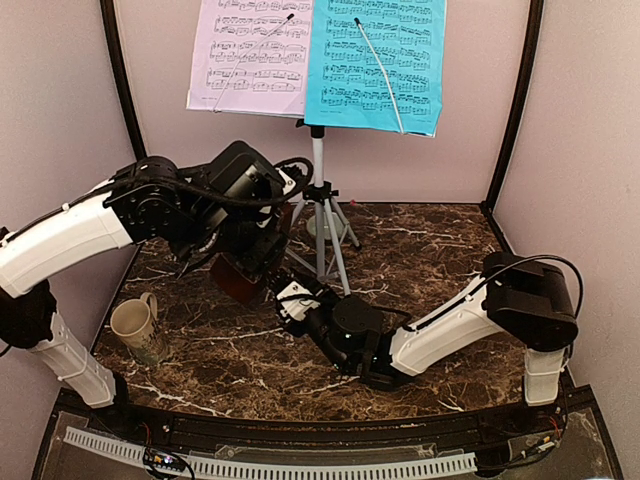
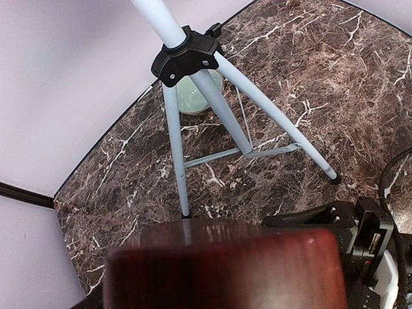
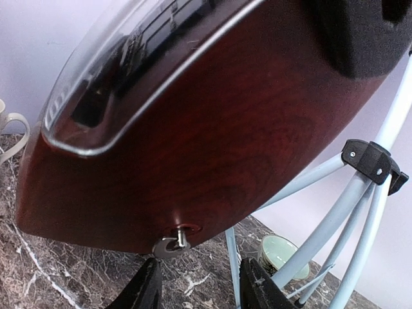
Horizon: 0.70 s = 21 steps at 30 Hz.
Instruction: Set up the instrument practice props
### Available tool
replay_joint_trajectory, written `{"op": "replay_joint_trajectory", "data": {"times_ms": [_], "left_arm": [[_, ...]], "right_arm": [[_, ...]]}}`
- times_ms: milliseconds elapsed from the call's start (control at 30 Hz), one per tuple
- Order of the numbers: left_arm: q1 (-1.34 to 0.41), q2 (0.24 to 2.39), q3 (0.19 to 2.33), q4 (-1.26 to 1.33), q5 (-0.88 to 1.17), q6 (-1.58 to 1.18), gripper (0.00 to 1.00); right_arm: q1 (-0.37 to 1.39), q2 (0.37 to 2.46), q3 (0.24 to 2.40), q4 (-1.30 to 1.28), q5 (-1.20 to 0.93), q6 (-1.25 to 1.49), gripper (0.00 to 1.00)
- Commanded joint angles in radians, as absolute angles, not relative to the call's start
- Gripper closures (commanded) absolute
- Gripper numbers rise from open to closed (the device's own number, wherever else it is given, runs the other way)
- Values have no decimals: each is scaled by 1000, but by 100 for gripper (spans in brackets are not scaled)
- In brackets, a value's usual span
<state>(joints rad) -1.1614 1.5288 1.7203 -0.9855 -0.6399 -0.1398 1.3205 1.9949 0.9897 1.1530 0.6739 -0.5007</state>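
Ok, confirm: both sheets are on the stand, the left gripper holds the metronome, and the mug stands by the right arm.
Wrong on the mug: the top external view shows it by the left arm. The lilac sheet and blue sheet are on the stand, and the left gripper holds the metronome.

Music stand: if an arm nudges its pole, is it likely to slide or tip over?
Probably tips: the music stand is tall, with slim legs spread narrowly and both sheets up top. It looks light, so even a small bump might shift it on the smooth marble table.
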Motion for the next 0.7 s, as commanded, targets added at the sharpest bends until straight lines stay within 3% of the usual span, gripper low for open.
{"op": "replay_joint_trajectory", "data": {"times_ms": [0, 333, 667], "left_arm": [[-1166, 1527, 1790, -960, -692, -141, 97], [-1166, 1543, 1807, -966, -678, -153, 97], [-1166, 1537, 1800, -963, -667, -152, 98]], "right_arm": [[1332, 2023, 1029, 1225, 675, -516, 58], [1344, 2052, 1051, 1242, 680, -564, 63], [1344, 2071, 1044, 1372, 776, -643, 79]]}}
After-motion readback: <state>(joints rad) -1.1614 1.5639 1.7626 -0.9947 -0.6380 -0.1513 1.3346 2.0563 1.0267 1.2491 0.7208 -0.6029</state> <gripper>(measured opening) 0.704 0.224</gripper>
